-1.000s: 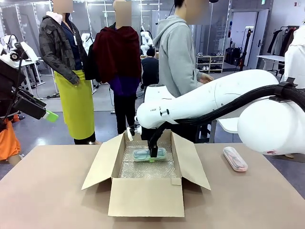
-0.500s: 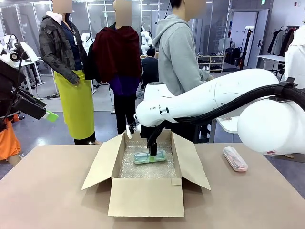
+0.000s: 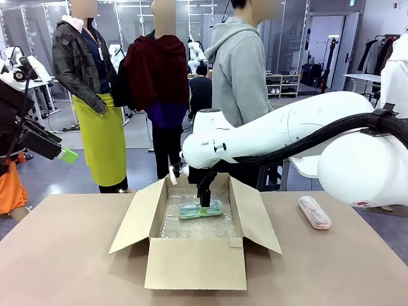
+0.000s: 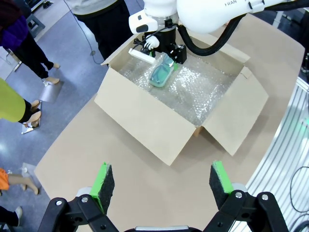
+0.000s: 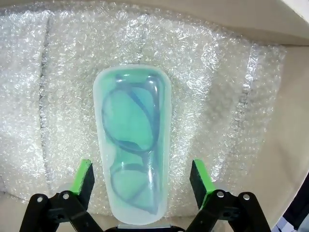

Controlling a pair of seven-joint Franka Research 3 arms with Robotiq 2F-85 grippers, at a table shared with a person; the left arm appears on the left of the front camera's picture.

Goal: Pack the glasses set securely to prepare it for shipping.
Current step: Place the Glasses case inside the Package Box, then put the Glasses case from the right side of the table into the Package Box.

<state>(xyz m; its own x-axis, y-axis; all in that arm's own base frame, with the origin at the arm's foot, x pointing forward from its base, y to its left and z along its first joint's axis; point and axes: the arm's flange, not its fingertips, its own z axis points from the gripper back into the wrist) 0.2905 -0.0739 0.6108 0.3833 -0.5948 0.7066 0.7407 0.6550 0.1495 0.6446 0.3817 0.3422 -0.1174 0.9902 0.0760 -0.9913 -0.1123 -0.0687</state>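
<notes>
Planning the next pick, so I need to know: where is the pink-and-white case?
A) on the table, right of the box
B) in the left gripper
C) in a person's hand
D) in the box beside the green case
A: the pink-and-white case lies on the table to the robot's right of the cardboard box, while the mint-green case rests on the bubble wrap inside.
</notes>
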